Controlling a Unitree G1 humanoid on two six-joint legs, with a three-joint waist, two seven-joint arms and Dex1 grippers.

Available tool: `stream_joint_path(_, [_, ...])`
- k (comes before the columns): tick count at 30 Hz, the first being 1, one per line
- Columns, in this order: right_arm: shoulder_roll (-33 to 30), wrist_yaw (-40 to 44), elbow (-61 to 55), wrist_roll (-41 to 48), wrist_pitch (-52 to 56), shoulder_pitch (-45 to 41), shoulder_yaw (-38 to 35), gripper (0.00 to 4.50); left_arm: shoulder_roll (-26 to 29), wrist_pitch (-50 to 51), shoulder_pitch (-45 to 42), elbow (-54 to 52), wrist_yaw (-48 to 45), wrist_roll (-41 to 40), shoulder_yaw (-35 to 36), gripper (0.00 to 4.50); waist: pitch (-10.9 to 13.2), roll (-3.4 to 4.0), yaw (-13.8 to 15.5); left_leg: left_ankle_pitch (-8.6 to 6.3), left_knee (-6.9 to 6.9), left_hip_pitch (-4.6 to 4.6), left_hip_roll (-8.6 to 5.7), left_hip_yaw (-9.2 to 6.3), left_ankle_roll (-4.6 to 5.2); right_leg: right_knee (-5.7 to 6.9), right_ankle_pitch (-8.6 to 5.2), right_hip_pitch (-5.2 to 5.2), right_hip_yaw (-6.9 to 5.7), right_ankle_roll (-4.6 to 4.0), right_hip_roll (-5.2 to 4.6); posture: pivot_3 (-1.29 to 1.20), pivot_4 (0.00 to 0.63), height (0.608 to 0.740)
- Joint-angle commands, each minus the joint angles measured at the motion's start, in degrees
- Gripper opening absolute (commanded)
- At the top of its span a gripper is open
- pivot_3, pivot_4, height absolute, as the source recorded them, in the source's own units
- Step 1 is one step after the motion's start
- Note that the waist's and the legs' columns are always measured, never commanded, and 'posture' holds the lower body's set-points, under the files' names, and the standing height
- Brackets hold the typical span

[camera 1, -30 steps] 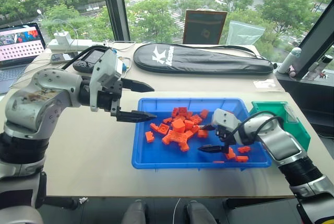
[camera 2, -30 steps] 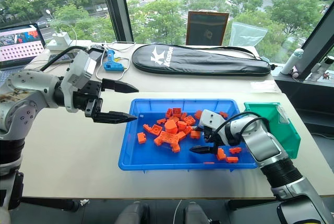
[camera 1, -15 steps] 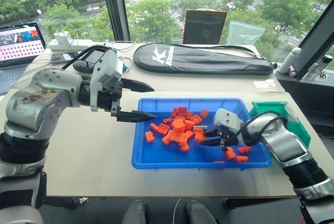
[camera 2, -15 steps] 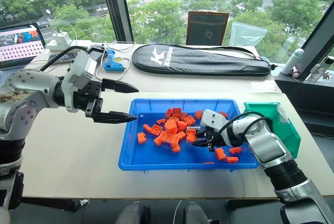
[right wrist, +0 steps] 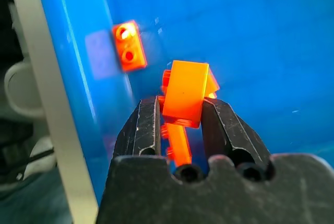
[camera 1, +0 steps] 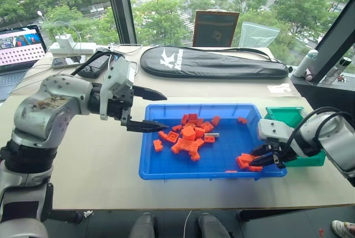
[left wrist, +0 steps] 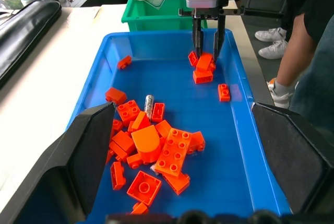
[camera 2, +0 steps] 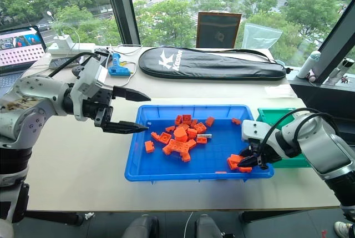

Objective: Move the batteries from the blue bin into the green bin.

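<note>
Right gripper withdrew, seemingly pinching orange brick.

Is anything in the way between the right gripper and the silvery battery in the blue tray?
Yes: an orange plastic brick sits clamped in the right gripper. The small silvery cylindrical battery lies against the orange brick pile, and bare floor of the shallow blue plastic tray separates them.

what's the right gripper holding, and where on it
The right gripper pinches an orange brick, fingers on two opposite side faces; no battery. The left gripper is open and holds nothing.
</note>
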Motion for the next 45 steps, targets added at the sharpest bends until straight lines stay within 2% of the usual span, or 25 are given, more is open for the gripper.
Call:
stream_joint_path(1, [-0.82, 1.23, 0.31, -1.03, 0.45, -2.82, -0.22, 1.91, 0.57, -0.29, -0.75, -0.61, -0.71, -0.36, 0.61, 4.50, 0.00, 0.00, 0.05, 0.00, 0.00, 0.00, 0.00, 0.00, 0.00, 0.00, 0.00, -0.01, 0.00, 0.00, 0.00, 0.00, 0.150, 0.733])
stream_joint_path(5, [2.63, -1.39, 2.45, -0.26, -1.34, -5.76, -2.00, 3.34, 0.92, -0.06, -0.23, -1.20, -0.79, -0.54, 0.97, 4.50, 0.00, 0.00, 0.01, 0.00, 0.00, 0.00, 0.00, 0.00, 0.00, 0.00, 0.00, -0.01, 0.00, 0.00, 0.00, 0.00, 0.150, 0.733])
stream_joint_path(8, [10.51, -9.66, 8.62, -3.50, -8.14, -9.78, -2.27, 4.32, 1.07, 0.12, 0.30, -1.65, -0.19, -0.48, 1.20, 4.50, 0.00, -0.02, -0.52, 0.00, 0.01, 0.02, 0.04, -0.01, 0.00, 0.00, 0.00, 0.00, 0.00, 0.00, 0.04, 0.00, 0.150, 0.733])
stream_joint_path(14, [18.24, -13.20, 16.96, -6.52, -15.06, -12.45, -0.61, 4.32, 1.22, 0.51, 0.48, -2.00, 0.36, -0.63, 1.26, 4.50, 0.00, -0.02, 0.17, 0.02, 0.00, -0.04, -0.01, -0.04, -0.03, -0.01, 0.05, -0.01, -0.02, -0.05, 0.02, 0.00, 0.150, 0.733])
stream_joint_path(20, [22.55, -13.53, 26.59, -9.86, -21.95, -13.84, 1.12, 4.32, 2.24, 1.15, 0.92, -2.90, 0.28, -1.36, 1.83, 4.50, 0.01, -0.02, 0.22, 0.01, 0.00, -0.06, -0.02, -0.03, -0.02, -0.03, 0.05, 0.01, -0.02, -0.05, 0.00, 0.00, 0.150, 0.733])
stream_joint_path(23, [23.38, -11.93, 27.74, -10.05, -22.08, -13.60, 1.46, 4.32, 2.77, 1.45, 1.21, -3.34, 0.42, -1.67, 2.03, 4.50, 0.01, -0.02, 0.12, 0.02, 0.00, -0.05, -0.01, -0.04, -0.03, -0.01, 0.05, 0.00, -0.02, -0.06, 0.02, 0.00, 0.150, 0.733])
stream_joint_path(26, [24.07, -11.23, 28.22, -9.77, -21.84, -13.16, 1.19, 3.63, 3.14, 1.63, 1.42, -3.61, 0.61, -1.88, 2.14, 4.50, 0.01, -0.02, 0.04, 0.02, 0.00, -0.03, 0.00, -0.04, -0.02, 0.00, 0.05, 0.01, -0.02, -0.06, 0.03, 0.00, 0.150, 0.733])
stream_joint_path(36, [24.24, -9.28, 26.68, -8.08, -18.41, -11.57, 0.10, 0.27, 3.08, 1.85, 1.81, -4.29, 1.35, -2.15, 2.22, 4.50, 0.01, -0.02, 0.05, 0.02, 0.00, -0.03, 0.00, -0.04, -0.03, 0.02, 0.06, 0.02, -0.02, -0.06, 0.03, 0.00, 0.150, 0.733])
stream_joint_path(45, [20.83, -8.78, 21.28, -5.81, -13.82, -10.99, -4.54, 0.23, 3.05, 1.53, 0.87, -3.27, 1.22, -1.66, 1.82, 4.50, 0.01, -0.02, 0.13, 0.02, 0.00, -0.03, 0.00, -0.04, -0.03, 0.02, 0.05, 0.01, -0.02, -0.06, 0.03, 0.00, 0.150, 0.733])
